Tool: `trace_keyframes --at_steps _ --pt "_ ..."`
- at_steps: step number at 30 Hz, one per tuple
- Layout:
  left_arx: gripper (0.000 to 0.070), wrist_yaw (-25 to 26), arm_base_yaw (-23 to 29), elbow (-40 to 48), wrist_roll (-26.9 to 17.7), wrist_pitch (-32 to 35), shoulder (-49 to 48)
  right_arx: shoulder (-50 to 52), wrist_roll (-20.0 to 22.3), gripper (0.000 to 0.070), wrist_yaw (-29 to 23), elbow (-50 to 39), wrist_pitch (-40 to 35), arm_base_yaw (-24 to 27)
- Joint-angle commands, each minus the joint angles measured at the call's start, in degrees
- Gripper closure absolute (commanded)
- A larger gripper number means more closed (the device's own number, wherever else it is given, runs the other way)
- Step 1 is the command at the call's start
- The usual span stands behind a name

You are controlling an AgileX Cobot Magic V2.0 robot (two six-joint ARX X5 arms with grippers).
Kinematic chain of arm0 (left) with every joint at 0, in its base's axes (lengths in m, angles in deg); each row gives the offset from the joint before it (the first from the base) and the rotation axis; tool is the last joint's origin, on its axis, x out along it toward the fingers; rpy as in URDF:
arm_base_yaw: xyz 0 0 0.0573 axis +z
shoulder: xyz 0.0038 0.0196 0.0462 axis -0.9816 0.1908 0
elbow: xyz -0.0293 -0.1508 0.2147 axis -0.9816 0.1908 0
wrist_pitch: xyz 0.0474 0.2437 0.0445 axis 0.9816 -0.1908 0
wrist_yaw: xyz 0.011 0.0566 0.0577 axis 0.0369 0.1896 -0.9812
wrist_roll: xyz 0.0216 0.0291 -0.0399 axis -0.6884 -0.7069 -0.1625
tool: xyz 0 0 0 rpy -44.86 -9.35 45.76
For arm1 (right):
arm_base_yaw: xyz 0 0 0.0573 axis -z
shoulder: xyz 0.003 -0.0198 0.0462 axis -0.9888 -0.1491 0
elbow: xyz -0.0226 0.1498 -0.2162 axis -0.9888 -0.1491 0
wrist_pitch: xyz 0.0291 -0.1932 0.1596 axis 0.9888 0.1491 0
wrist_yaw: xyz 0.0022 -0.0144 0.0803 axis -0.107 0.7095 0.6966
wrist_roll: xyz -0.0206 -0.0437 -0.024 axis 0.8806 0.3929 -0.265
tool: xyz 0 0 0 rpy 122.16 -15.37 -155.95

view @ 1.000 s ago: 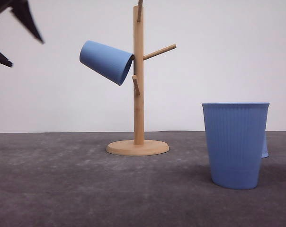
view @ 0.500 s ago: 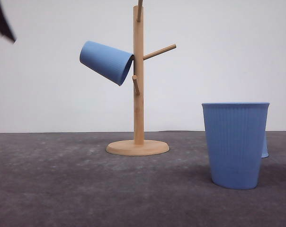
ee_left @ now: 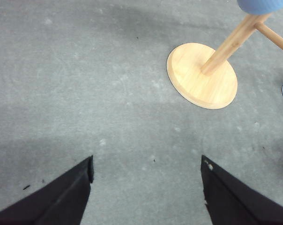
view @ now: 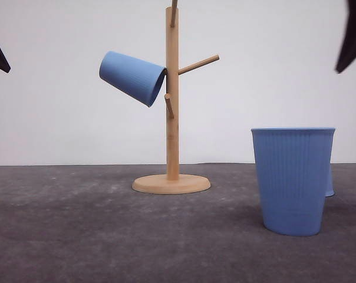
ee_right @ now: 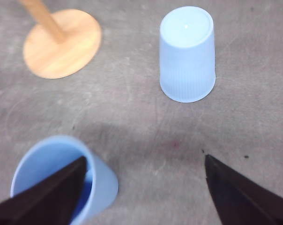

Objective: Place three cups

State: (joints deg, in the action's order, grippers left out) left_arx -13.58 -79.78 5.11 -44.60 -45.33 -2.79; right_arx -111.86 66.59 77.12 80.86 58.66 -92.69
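So in the front view, one cup [view: 132,77] hangs on the stand [view: 172,106]; an upright cup [view: 293,180] waits near right. In the left wrist view, the left gripper [ee_left: 146,176] is open and holds nothing. In the right wrist view, the open right gripper [ee_right: 145,177] hovers beside that cup [ee_right: 62,180], with an upside-down cup [ee_right: 187,54] farther off; it should probably grab one next

The cups [view: 293,180] are matte blue with fine vertical ribbing. The stand [view: 172,100] is tan wood. The surface [view: 78,236] is mottled grey, the wall [view: 272,71] white.

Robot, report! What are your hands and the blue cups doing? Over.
Left hand open, empty. Right hand open, empty. Hung ribbed blue plastic cup on tan wooden pegged stand; upright cup and upside-down cup on table.
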Motion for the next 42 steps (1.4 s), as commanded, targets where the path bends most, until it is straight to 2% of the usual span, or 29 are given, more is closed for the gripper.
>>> trace_keyframes --at_steps 1,6,13,25,27,35,39,42 --pt "0.0269 -0.12 -0.07 -0.42 0.77 0.5 0.39 -4.45 -0.08 0.0105 -0.66 2.93 -0.39 -0.13" --pt "0.0269 -0.12 -0.04 -0.42 0.82 0.48 0.39 -14.51 1.81 0.0002 -2.57 9.19 -2.69 -0.14" --pt "0.0269 -0.12 -0.07 -0.42 0.84 0.46 0.39 -25.34 3.74 0.0 -4.55 14.39 -7.44 0.24" --pt "0.027 -0.13 -0.04 -0.42 1.47 0.44 0.39 -38.01 4.98 0.0002 -6.7 14.72 -17.08 0.63" --pt "0.0269 -0.12 -0.04 -0.42 1.47 0.42 0.39 -38.69 5.01 0.0022 -7.39 14.72 -17.67 0.63" --pt "0.0269 -0.12 -0.04 -0.42 1.89 0.37 0.39 -39.02 5.02 0.0258 -7.44 14.72 -17.64 0.63" --pt "0.0269 -0.12 -0.04 -0.42 1.93 0.37 0.39 -39.02 5.2 0.0318 -7.45 14.72 -17.03 0.63" --pt "0.0269 -0.12 -0.04 -0.42 1.93 0.37 0.39 -38.99 5.25 0.0319 -7.45 14.72 -17.12 0.63"
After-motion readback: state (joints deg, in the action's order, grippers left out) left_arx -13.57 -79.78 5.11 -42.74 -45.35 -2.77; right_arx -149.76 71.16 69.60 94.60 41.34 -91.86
